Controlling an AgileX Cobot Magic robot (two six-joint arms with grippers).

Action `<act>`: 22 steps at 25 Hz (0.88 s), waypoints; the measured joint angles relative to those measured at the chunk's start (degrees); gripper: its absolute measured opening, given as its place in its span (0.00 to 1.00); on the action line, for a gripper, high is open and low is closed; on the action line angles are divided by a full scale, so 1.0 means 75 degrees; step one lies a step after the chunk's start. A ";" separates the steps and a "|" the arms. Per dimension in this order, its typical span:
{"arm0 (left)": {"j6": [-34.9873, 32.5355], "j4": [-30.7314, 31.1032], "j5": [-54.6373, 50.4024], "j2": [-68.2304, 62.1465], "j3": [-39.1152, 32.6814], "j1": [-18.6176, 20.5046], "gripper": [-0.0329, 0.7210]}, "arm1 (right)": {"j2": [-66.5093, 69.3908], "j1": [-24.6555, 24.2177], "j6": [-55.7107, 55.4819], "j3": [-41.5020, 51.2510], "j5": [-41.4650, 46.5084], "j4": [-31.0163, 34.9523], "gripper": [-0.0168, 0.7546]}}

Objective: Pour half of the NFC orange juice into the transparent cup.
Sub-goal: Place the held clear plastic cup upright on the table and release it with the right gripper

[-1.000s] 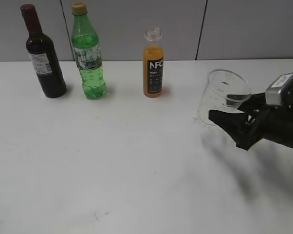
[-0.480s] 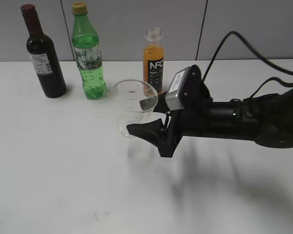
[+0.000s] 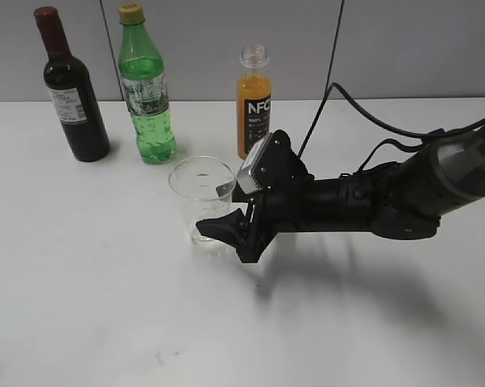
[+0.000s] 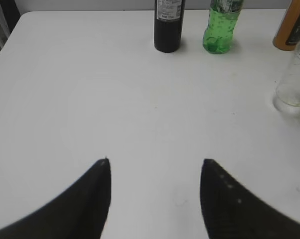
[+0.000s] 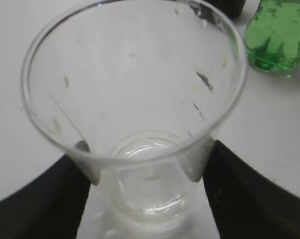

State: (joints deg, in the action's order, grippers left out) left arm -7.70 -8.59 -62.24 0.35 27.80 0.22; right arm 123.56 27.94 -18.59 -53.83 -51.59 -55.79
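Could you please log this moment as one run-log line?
right pincer: shut on transparent cup | left pincer: open, idle | NFC orange juice: uncapped, unpoured

NFC orange juice (image 3: 254, 103): upright, uncapped | transparent cup (image 3: 201, 198): upright, empty

Clear glossy plastic cup (image 5: 135, 124); matt white table (image 3: 105, 282); matt black pincer (image 3: 226, 211).

Your right arm (image 3: 387, 193) comes in from the desk's right edge and lies low across the middle, with the right gripper (image 3: 223, 208) clamped on the transparent cup (image 3: 201, 198). Your left gripper (image 4: 155, 191) hangs over the near left part, fingers spread; the arm behind it seems out of view.
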 joint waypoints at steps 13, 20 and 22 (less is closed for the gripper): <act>0.0000 0.0000 0.0000 0.0000 0.0000 0.0000 0.63 | 0.0287 0.0000 -0.0158 -0.0160 0.0515 -0.0025 0.75; 0.0000 0.0000 0.0000 0.0000 0.0000 0.0000 0.63 | -0.0383 0.0000 -0.0984 -0.0153 0.2344 -0.0402 0.84; 0.0000 0.0000 0.0000 0.0000 0.0000 0.0000 0.63 | -0.0717 0.0000 -0.1425 -0.0153 0.2645 -0.0927 0.84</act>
State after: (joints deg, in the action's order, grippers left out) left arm -7.70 -8.59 -62.24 0.35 27.80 0.22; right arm 118.18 27.94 -29.28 -54.98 -31.75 -62.74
